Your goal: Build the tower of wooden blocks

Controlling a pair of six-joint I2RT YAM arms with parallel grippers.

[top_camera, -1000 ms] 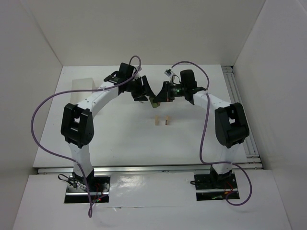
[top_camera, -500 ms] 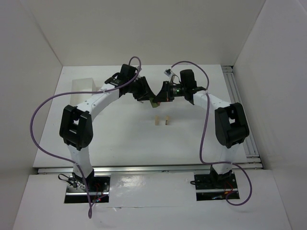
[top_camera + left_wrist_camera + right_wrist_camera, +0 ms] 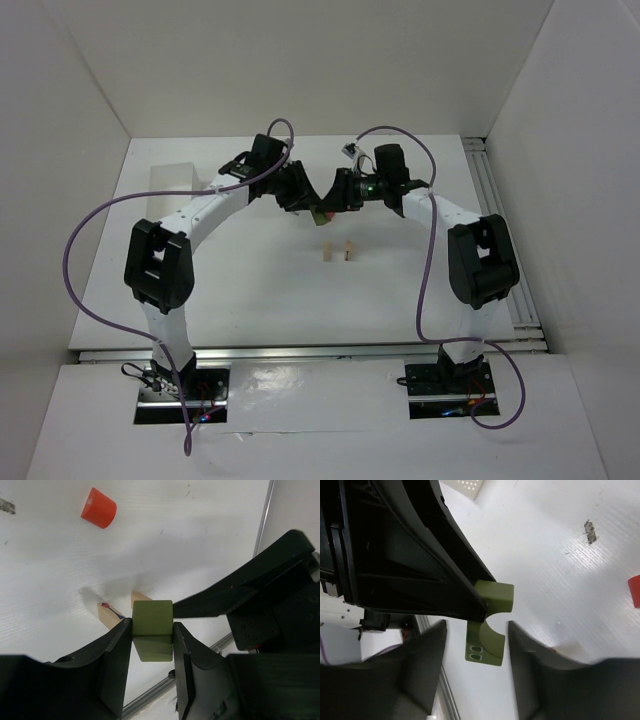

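Two uprights (image 3: 328,251), table (image 3: 250,290) centre | left gripper (image 3: 152,630) clamped green block (image 3: 152,642) by flat sides; seemed light, stiff | right gripper (image 3: 477,630) gaped empty

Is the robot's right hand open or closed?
Open. The right gripper has its jaws apart, with a gap on each side of the green block, which the left gripper pinches.
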